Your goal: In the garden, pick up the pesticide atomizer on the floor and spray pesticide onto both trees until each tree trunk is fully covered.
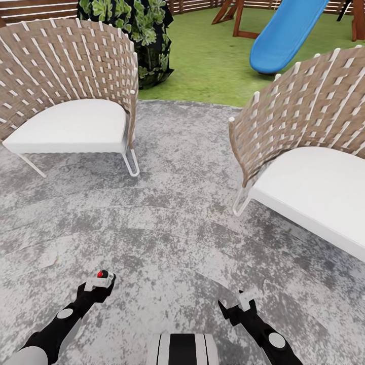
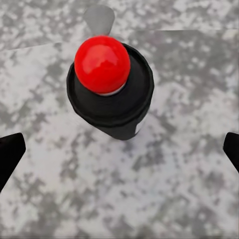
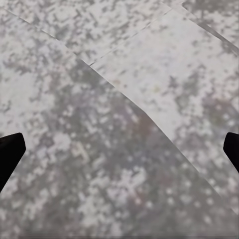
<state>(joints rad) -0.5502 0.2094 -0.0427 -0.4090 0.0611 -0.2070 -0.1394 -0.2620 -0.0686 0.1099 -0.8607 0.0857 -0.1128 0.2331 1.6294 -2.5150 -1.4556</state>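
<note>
The pesticide atomizer (image 2: 110,92) is a black can with a round red top, standing upright on the grey paving. In the head view the atomizer (image 1: 105,274) shows as a small red-and-black spot at the tip of my left arm. My left gripper (image 2: 119,152) hovers over it, open, with its dark fingertips (image 2: 10,154) wide apart and not touching the can. My left gripper (image 1: 103,280) is low at the front left. My right gripper (image 1: 238,304) is open above bare paving, and in the right wrist view the gripper (image 3: 119,154) holds nothing. The trees are out of view.
Two woven wicker chairs with white cushions flank the paving: one at the far left (image 1: 71,126), one at the right (image 1: 309,182). Beyond them lie the green lawn (image 1: 208,61), a dark leafy shrub (image 1: 139,35), a blue slide (image 1: 284,35) and the wooden fence (image 1: 40,9).
</note>
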